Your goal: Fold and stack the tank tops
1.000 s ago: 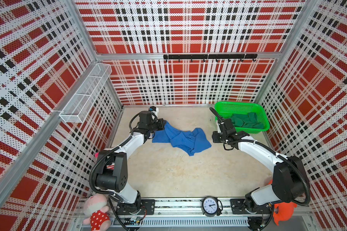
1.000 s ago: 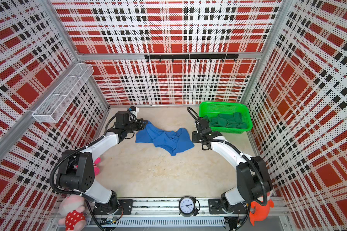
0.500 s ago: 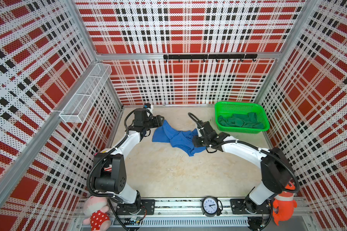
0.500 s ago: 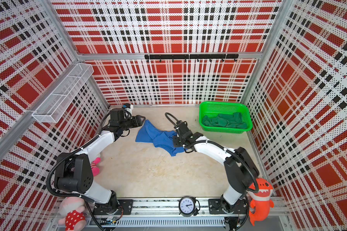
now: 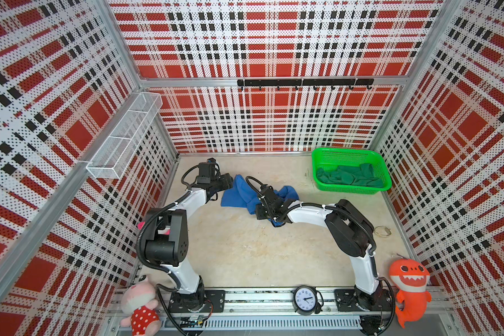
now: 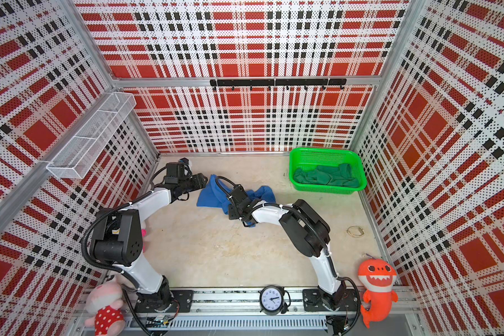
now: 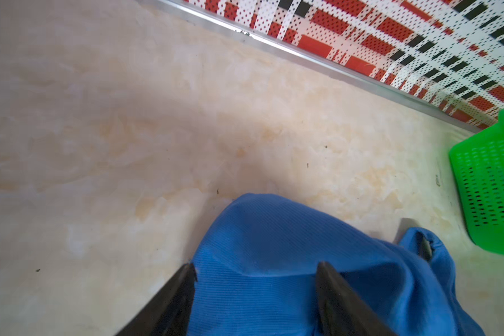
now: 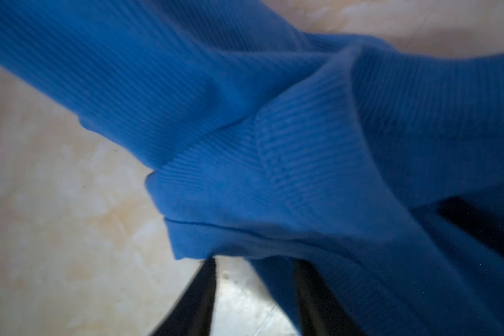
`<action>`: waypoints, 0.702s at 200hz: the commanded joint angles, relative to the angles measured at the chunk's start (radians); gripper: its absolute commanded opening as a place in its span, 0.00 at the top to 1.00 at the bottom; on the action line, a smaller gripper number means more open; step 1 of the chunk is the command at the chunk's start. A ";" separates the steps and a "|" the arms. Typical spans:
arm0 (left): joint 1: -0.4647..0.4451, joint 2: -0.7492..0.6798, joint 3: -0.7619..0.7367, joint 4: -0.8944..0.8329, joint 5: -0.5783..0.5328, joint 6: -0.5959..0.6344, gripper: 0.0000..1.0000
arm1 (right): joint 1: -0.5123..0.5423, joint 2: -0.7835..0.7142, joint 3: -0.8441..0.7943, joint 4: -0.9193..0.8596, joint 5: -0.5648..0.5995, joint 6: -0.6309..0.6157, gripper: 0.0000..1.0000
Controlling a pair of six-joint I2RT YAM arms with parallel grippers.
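Note:
The royal blue tank top (image 5: 235, 194) (image 6: 209, 194) lies crumpled on the beige table at the back, left of centre. My left gripper (image 5: 230, 180) (image 6: 204, 179) is at its left end, open; in the left wrist view its fingers stand wide apart (image 7: 256, 266) over blue cloth (image 7: 274, 232). My right gripper (image 5: 258, 213) (image 6: 232, 214) reaches across onto the cloth's front right part. In the right wrist view (image 8: 255, 261) its fingers are apart, with bare table and a fold of blue cloth (image 8: 245, 116) between them. The dark green tank top (image 5: 349, 177) (image 6: 326, 176) lies bunched in the basket.
The bright green mesh basket (image 5: 346, 150) (image 6: 323, 150) (image 7: 489, 180) stands at the back right. A rubber band (image 5: 381, 231) lies near the right wall. Plush toys (image 5: 409, 286) (image 5: 138, 305) and a clock (image 5: 304, 299) sit along the front rail. A wire shelf (image 5: 125, 136) hangs on the left wall.
My left gripper has opened and let go of the blue cloth's end. My right arm swung left from beside the basket onto the blue tank top, its jaws narrowing.

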 commanded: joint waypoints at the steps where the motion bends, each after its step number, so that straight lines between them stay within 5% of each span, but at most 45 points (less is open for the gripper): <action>1: 0.002 0.003 -0.011 0.052 0.012 -0.036 0.29 | -0.029 -0.043 -0.027 0.064 0.071 0.022 0.90; 11: 0.002 0.003 -0.018 0.067 0.015 -0.042 0.29 | -0.052 -0.072 -0.045 0.058 0.072 0.011 1.00; 80: 0.009 0.044 -0.045 0.133 0.081 -0.099 0.13 | -0.189 -0.379 -0.245 -0.107 0.173 -0.171 1.00; 101: 0.013 0.087 -0.053 0.175 0.169 -0.148 0.01 | -0.191 -0.446 -0.271 -0.131 0.110 -0.218 1.00; 112: 0.008 0.112 -0.052 0.198 0.195 -0.172 0.02 | -0.191 -0.464 -0.280 -0.122 0.041 -0.229 1.00; 140: 0.009 0.162 -0.031 0.240 0.212 -0.200 0.02 | -0.188 -0.461 -0.293 -0.084 -0.068 -0.212 0.71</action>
